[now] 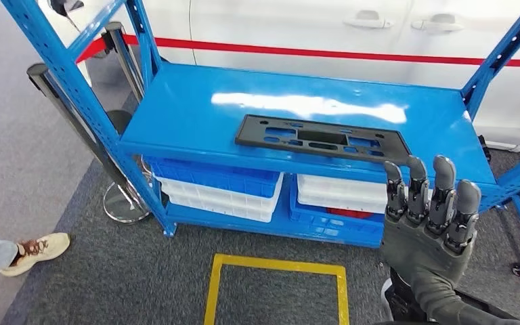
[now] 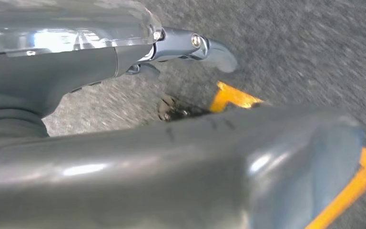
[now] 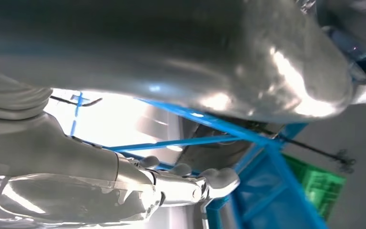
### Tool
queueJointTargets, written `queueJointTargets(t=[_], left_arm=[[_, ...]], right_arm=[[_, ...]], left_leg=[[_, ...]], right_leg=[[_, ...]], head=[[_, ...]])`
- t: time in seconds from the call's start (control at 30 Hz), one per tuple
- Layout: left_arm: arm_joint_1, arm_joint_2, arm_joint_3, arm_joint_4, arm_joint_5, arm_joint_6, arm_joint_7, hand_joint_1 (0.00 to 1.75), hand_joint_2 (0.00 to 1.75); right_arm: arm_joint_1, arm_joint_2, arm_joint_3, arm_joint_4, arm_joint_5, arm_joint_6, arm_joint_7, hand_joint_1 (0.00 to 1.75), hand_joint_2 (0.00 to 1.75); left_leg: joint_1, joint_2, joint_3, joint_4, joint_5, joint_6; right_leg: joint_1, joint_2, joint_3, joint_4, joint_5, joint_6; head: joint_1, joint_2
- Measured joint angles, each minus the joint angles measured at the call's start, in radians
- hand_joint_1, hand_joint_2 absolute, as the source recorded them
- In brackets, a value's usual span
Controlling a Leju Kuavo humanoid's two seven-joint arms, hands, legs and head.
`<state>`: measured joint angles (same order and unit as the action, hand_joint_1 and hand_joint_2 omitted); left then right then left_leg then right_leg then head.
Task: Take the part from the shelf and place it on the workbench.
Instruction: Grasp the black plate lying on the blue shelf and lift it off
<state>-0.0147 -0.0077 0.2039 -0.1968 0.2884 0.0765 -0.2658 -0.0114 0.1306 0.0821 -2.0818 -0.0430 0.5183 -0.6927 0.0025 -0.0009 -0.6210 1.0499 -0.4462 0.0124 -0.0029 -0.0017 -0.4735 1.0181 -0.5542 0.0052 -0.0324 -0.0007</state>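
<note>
A flat black plastic part (image 1: 321,139) with several cut-outs lies on the top board of the blue shelf (image 1: 196,115), towards its right front. My right hand (image 1: 430,217) is raised in front of the shelf's front edge, just short of the part's right end and not touching it. Its fingers (image 1: 440,186) point straight up, apart, with nothing in them. The right wrist view shows the same right hand (image 3: 171,186) empty before the blue shelf frame. My left hand (image 2: 195,167) hangs over the grey carpet, fingers (image 2: 190,45) stretched out and holding nothing.
Blue and white bins (image 1: 220,186) are stacked on the lower board. A yellow tape square (image 1: 274,284) marks the carpet before the shelf. Barrier posts (image 1: 74,115) stand left of it, a person's shoe (image 1: 37,252) is at far left, and a white car (image 1: 311,27) stands behind.
</note>
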Motion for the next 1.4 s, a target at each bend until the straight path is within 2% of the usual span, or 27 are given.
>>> queueJointTargets(t=[0.07,0.1,0.13,0.2,0.23,0.27,0.3,0.37,0.43,0.47,0.53,0.6,0.67,0.73,0.77,0.8,0.87,0.9,0.93,0.97,1.07,1.13,1.23,1.27,1.3,1.37,1.4], left_arm=[[0.001,0.0,0.001,0.0,-0.002,0.0,-0.002,0.0,0.0],[0.001,0.0,0.001,0.0,-0.004,0.0,-0.003,0.0,0.0],[0.001,0.0,0.001,0.0,-0.005,0.0,-0.004,0.0,0.0],[0.0,0.0,0.002,0.0,-0.007,0.0,-0.006,0.0,0.0],[0.0,0.0,0.002,0.0,-0.008,0.0,-0.006,0.0,0.0],[0.0,0.0,0.002,0.0,-0.008,0.0,-0.006,0.0,0.0],[0.0,0.0,0.002,0.0,-0.009,0.0,-0.006,0.0,0.0],[0.002,-0.001,0.002,0.0,-0.011,-0.001,-0.007,0.0,0.0],[0.002,-0.002,0.002,0.001,-0.014,-0.003,-0.007,0.0,0.0],[0.001,-0.003,0.002,0.001,-0.014,-0.004,-0.008,0.0,0.0],[-0.003,-0.002,0.002,0.002,-0.015,-0.005,-0.008,0.0,0.0],[-0.004,-0.002,0.002,0.002,-0.015,-0.005,-0.009,0.0,0.0],[-0.005,-0.002,0.002,0.002,-0.016,-0.006,-0.009,0.0,0.0],[-0.006,-0.003,0.003,0.002,-0.016,-0.007,-0.011,0.0,0.0],[-0.006,-0.003,0.004,0.002,-0.017,-0.007,-0.012,0.0,0.0],[-0.005,-0.003,0.005,0.002,-0.017,-0.007,-0.012,0.0,0.0],[-0.002,-0.003,0.009,0.002,-0.017,-0.007,-0.013,0.0,0.0],[-0.001,-0.003,0.01,0.002,-0.017,-0.007,-0.013,0.0,0.0],[-0.002,-0.003,0.011,0.002,-0.017,-0.008,-0.013,0.0,0.0],[-0.003,-0.003,0.012,0.002,-0.017,-0.008,-0.013,0.0,0.0],[-0.005,-0.004,0.014,0.003,-0.017,-0.01,-0.015,0.0,0.0],[-0.006,-0.004,0.016,0.003,-0.016,-0.01,-0.018,0.0,0.0],[-0.007,-0.004,0.017,0.003,-0.017,-0.009,-0.023,0.0,0.0],[-0.007,-0.004,0.017,0.003,-0.018,-0.008,-0.024,0.0,0.0],[-0.007,-0.004,0.017,0.003,-0.02,-0.006,-0.024,0.0,0.0],[-0.005,-0.004,0.017,0.003,-0.025,0.0,-0.025,0.0,0.0],[-0.005,-0.004,0.017,0.003,-0.028,0.004,-0.025,0.0,0.0]], right_arm=[[-0.006,-0.006,0.01,0.002,0.004,-0.015,0.0,0.0,0.0],[-0.008,-0.011,0.014,0.003,0.005,-0.024,0.0,0.0,0.0],[-0.008,-0.016,0.019,0.005,0.004,-0.03,0.0,0.0,0.0],[-0.008,-0.026,0.024,0.011,-0.009,-0.027,0.0,0.0,0.0],[-0.008,-0.029,0.024,0.015,-0.018,-0.02,0.0,0.0,0.0],[-0.008,-0.031,0.024,0.017,-0.026,-0.013,0.0,0.0,0.0],[-0.008,-0.033,0.024,0.02,-0.032,-0.006,0.0,0.0,0.0],[-0.008,-0.035,0.024,0.026,-0.041,0.01,0.0,0.0,0.0],[-0.01,-0.035,0.024,0.035,-0.045,0.028,0.0,0.0,0.0],[-0.011,-0.035,0.024,0.039,-0.045,0.035,0.0,0.0,0.0],[-0.013,-0.035,0.024,0.045,-0.045,0.042,0.0,0.0,0.0],[-0.016,-0.034,0.024,0.049,-0.044,0.042,0.0,0.0,0.0],[-0.02,-0.033,0.024,0.056,-0.033,0.031,0.0,0.0,0.0],[-0.021,-0.033,0.025,0.067,-0.015,0.008,0.0,0.0,0.0],[-0.021,-0.033,0.027,0.073,-0.009,-0.005,0.0,0.0,0.0],[-0.022,-0.033,0.031,0.078,-0.004,-0.014,0.0,0.0,0.0],[-0.023,-0.034,0.039,0.086,0.0,-0.023,0.0,0.0,0.0],[-0.024,-0.034,0.042,0.09,0.002,-0.027,0.0,0.0,0.0],[-0.025,-0.034,0.046,0.093,0.004,-0.032,0.0,0.0,0.0],[-0.027,-0.034,0.05,0.097,0.007,-0.038,0.0,0.0,0.0],[-0.032,-0.037,0.064,0.102,0.01,-0.054,0.0,0.0,0.0],[-0.035,-0.042,0.072,0.104,0.009,-0.063,0.0,0.0,0.0],[-0.035,-0.064,0.09,0.117,0.008,-0.097,0.0,0.0,0.0],[-0.035,-0.072,0.097,0.124,0.009,-0.108,0.0,0.0,0.0],[-0.035,-0.079,0.105,0.132,0.013,-0.115,0.0,0.0,0.0],[-0.035,-0.088,0.117,0.158,0.029,-0.125,0.0,0.0,0.87],[-0.035,-0.091,0.122,0.177,0.038,-0.131,0.0,0.0,1.31]], left_leg=[[0.003,-0.001,0.016,-0.013,-0.003,0.011],[0.006,-0.001,0.027,-0.021,-0.006,0.016],[0.007,-0.001,0.037,-0.028,-0.009,0.02],[0.007,-0.004,0.056,-0.035,-0.021,0.025],[0.007,-0.004,0.067,-0.037,-0.029,0.025],[0.007,-0.004,0.08,-0.037,-0.039,0.025],[0.007,-0.003,0.095,-0.037,-0.05,0.023],[0.006,0.003,0.127,-0.038,-0.073,0.019],[0.002,0.012,0.145,-0.042,-0.092,0.009],[0.0,0.018,0.153,-0.042,-0.098,0.003],[-0.003,0.028,0.166,-0.04,-0.104,-0.01],[-0.001,0.024,0.153,0.007,-0.116,-0.018],[0.003,0.013,0.089,0.12,-0.159,-0.024],[0.005,0.01,0.01,0.224,-0.201,-0.03],[0.006,0.01,-0.013,0.238,-0.195,-0.032],[0.007,0.01,-0.018,0.214,-0.163,-0.033],[0.006,0.01,0.005,0.099,-0.064,-0.03],[0.004,0.009,0.016,0.045,-0.038,-0.026],[0.001,0.009,0.023,0.011,-0.024,-0.02],[-0.001,0.008,0.023,-0.003,-0.026,-0.012],[0.002,0.009,0.04,-0.023,-0.024,0.009],[0.006,0.01,0.061,-0.034,-0.024,0.017],[0.007,0.01,0.077,-0.039,-0.033,0.022],[0.007,0.009,0.082,-0.039,-0.038,0.022],[0.008,0.009,0.091,-0.039,-0.046,0.02],[0.009,0.008,0.112,-0.04,-0.063,0.014],[0.009,0.008,0.121,-0.04,-0.071,0.01]], right_leg=[[-0.001,0.0,-0.017,0.038,0.005,0.01],[-0.003,0.001,-0.043,0.083,0.002,0.015],[-0.005,0.001,-0.08,0.14,-0.011,0.02],[-0.007,0.001,-0.166,0.25,-0.057,0.027],[-0.009,0.001,-0.198,0.277,-0.071,0.028],[-0.009,0.001,-0.216,0.276,-0.065,0.028],[-0.008,0.0,-0.218,0.243,-0.034,0.024],[-0.001,-0.017,-0.195,0.122,0.071,0.008],[0.012,-0.04,-0.178,0.037,0.128,-0.008],[0.016,-0.043,-0.176,0.023,0.133,-0.014],[0.013,-0.027,-0.165,0.014,0.131,-0.023],[0.007,-0.012,-0.144,0.003,0.125,-0.034],[0.006,-0.002,-0.13,-0.001,0.115,-0.043],[0.008,0.007,-0.118,0.0,0.102,-0.046],[0.008,0.012,-0.11,0.001,0.094,-0.045],[0.008,0.016,-0.098,0.002,0.085,-0.044],[0.008,0.02,-0.072,0.003,0.065,-0.038],[0.008,0.021,-0.063,0.004,0.057,-0.034],[0.008,0.021,-0.059,0.004,0.05,-0.029],[0.009,0.02,-0.056,0.006,0.045,-0.023],[0.01,0.018,-0.05,0.019,0.033,-0.007],[0.007,0.015,-0.079,0.081,0.004,0.005],[-0.004,0.012,-0.194,0.256,-0.06,0.021],[-0.008,0.011,-0.222,0.282,-0.059,0.024],[-0.01,0.01,-0.233,0.27,-0.033,0.026],[-0.012,0.006,-0.208,0.156,0.067,0.025],[-0.01,0.004,-0.193,0.098,0.104,0.021]], head=[[0.001,0.0],[0.002,0.0],[0.002,0.0],[0.003,0.0],[0.003,0.0],[0.003,0.0],[0.003,0.0],[0.004,0.0],[0.005,0.0],[0.005,0.0],[0.006,0.0],[0.005,0.0],[0.004,0.0],[0.004,0.0],[0.003,0.0],[0.004,0.0],[0.004,0.0],[0.004,0.0],[0.003,0.0],[0.004,0.0],[0.005,0.0],[0.008,0.0],[0.01,0.0],[0.01,0.0],[0.01,0.0],[0.01,0.0],[0.01,0.0]])
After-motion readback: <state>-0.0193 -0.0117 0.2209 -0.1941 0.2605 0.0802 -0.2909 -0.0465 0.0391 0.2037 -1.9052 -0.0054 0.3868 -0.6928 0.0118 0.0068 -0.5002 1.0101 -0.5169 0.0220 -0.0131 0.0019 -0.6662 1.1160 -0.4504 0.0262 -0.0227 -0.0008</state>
